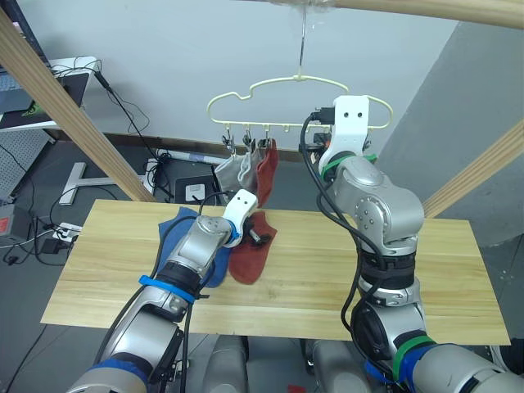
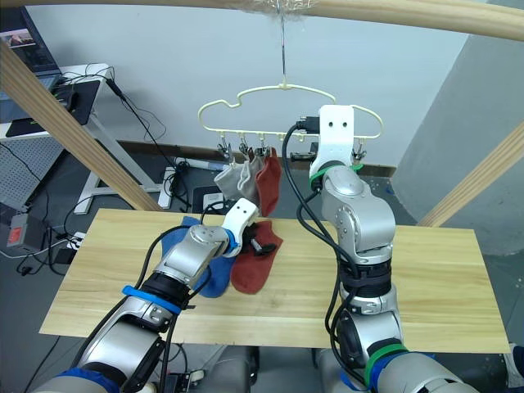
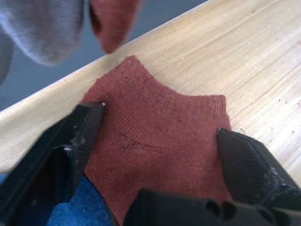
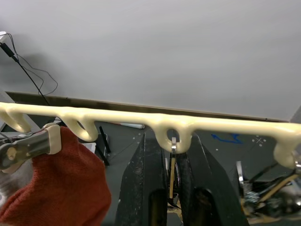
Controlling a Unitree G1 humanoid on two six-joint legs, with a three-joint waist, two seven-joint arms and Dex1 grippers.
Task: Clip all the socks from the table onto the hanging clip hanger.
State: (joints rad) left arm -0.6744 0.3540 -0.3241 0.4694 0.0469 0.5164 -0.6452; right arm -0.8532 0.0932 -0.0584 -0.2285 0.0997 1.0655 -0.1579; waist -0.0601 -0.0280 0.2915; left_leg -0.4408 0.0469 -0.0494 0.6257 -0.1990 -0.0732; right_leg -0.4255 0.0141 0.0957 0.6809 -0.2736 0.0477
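Socks, relative to the clip hanger (image 1: 300, 102): two grey socks (image 1: 236, 170) and one rust-red sock (image 1: 266, 169) hang clipped on the hanger's left clips, touching each other; second rust-red sock (image 1: 250, 255) lies flat on the counter (image 1: 442, 274) below the hanger, beside a blue sock (image 1: 184, 237) partly under the left arm; left tool (image 3: 157, 134) wide, black fingers (image 3: 77, 136) straddling the flat rust-red sock, not closed on it; right tool (image 4: 172, 188) raised at the hanger's lower bar, narrow, fingers either side of an empty metal clip (image 4: 172, 162); whether they press it, cannot tell.
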